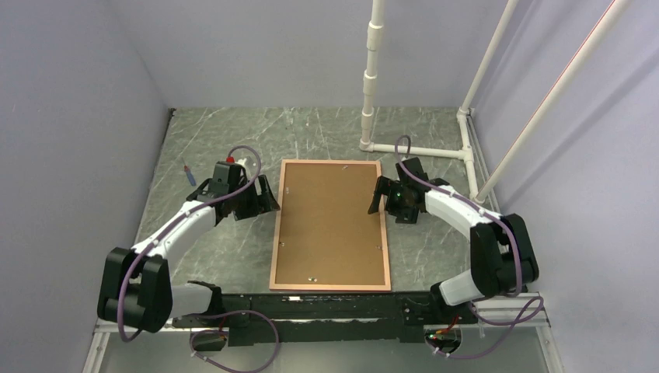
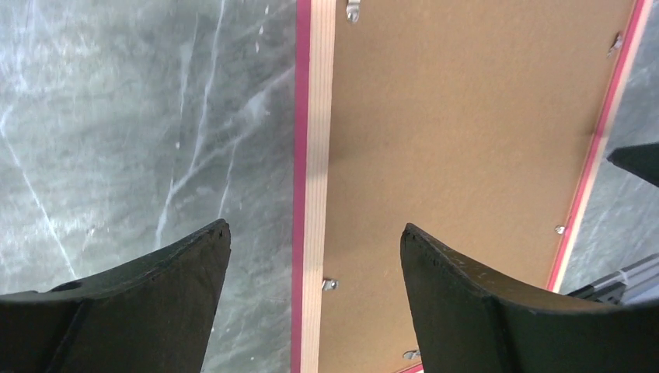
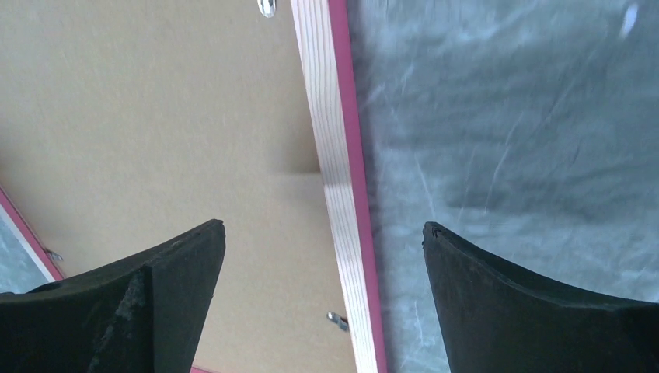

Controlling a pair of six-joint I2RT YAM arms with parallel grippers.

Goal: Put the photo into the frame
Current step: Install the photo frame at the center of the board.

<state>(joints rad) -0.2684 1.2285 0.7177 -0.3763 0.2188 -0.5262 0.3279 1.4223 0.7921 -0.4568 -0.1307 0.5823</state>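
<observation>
Grey worktop (image 1: 217, 140) is the biggest thing. In the middle the frame (image 1: 330, 287) lies flat, back up, long side going away from the arm bases. Brown board (image 1: 330, 225) fills it. Photo not seen, maybe under the board; can't tell. L tool (image 1: 264, 198) is over the left long edge, R tool (image 1: 378, 196) over the right; both open wide, holding nothing, R one nearer. Tiny clips (image 2: 329, 284) sit along the edges.
</observation>
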